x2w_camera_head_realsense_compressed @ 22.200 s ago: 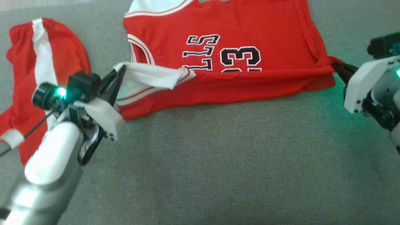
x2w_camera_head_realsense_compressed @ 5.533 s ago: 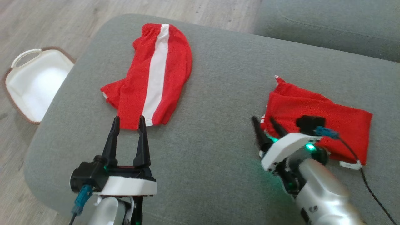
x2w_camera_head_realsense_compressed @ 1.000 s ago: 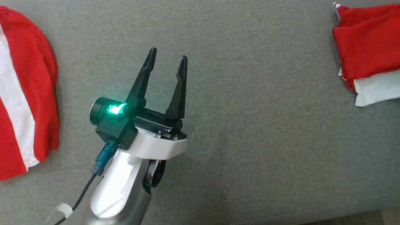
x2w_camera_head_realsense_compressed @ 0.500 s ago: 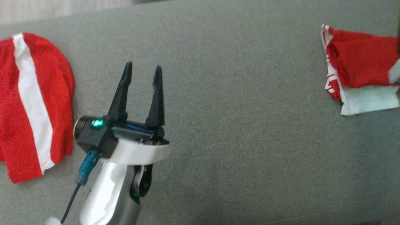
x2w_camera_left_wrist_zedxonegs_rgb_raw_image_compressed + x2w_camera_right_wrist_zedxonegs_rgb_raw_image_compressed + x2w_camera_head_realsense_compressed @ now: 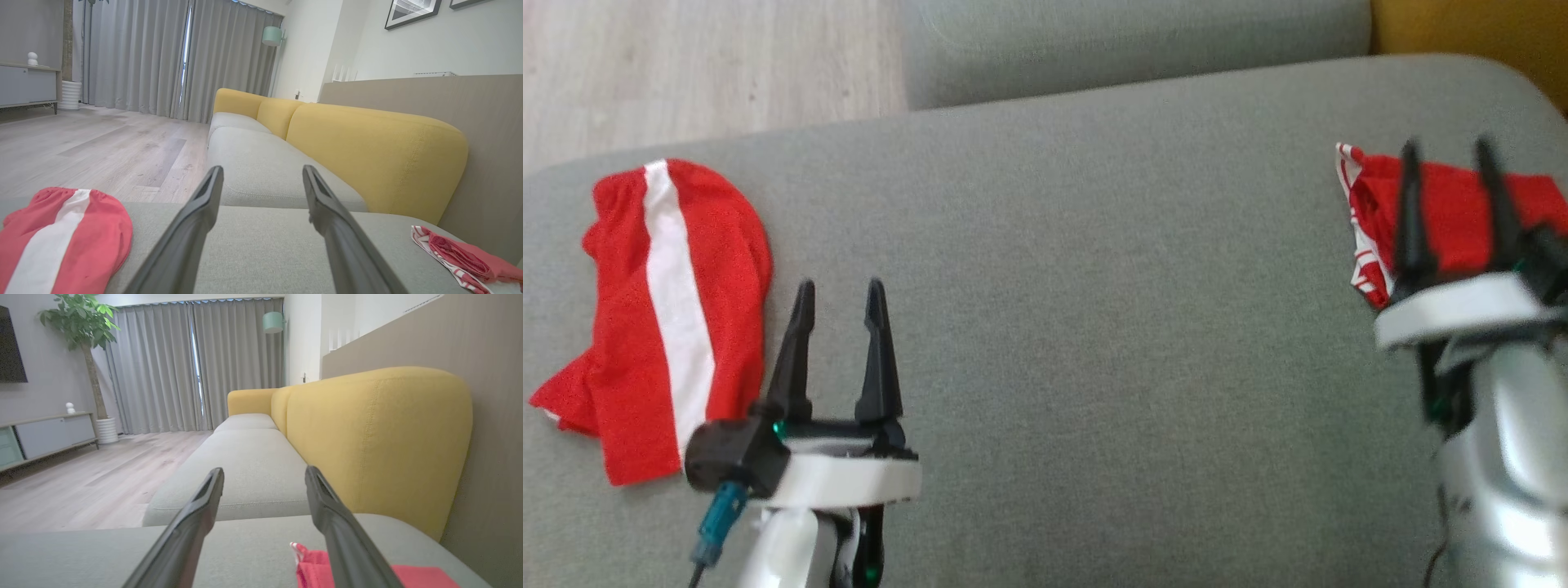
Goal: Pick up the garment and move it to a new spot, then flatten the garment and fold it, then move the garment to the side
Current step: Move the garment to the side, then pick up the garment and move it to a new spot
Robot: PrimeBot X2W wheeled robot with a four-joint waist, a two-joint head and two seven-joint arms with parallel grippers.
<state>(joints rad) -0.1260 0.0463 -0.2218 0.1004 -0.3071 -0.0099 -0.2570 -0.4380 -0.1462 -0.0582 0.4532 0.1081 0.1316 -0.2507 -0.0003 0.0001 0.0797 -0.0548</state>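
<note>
Grey sofa cushion (image 5: 1094, 286) under everything, wood floor (image 5: 686, 65) in the upper left of the head view, yellow backrest (image 5: 367, 437) looming in the right wrist view. Big change over the last second: right gripper (image 5: 1447, 147) back in the head view at the right edge, after a second ago showing just the left one. Partly down to the camera swinging, so not reading it as the clothes moving. Fingers spread wide, pinching nothing. Reads as having let go of the folded jersey (image 5: 1454, 212), so folded and parked off to the side, probably the last step done or near enough.

Left gripper (image 5: 840, 286) at lower left, fingers spread too, holding nothing, just right of the red shorts (image 5: 727, 269) and clear of them.

As for jersey vs fingers: sits at the right edge of the head view, behind the two right fingers, red showing in the gap between them. Pokes out at the bottom of the right wrist view as well, tucked against the right-hand finger. Can't tell whether the tips brush the cloth or hang just above it.
</note>
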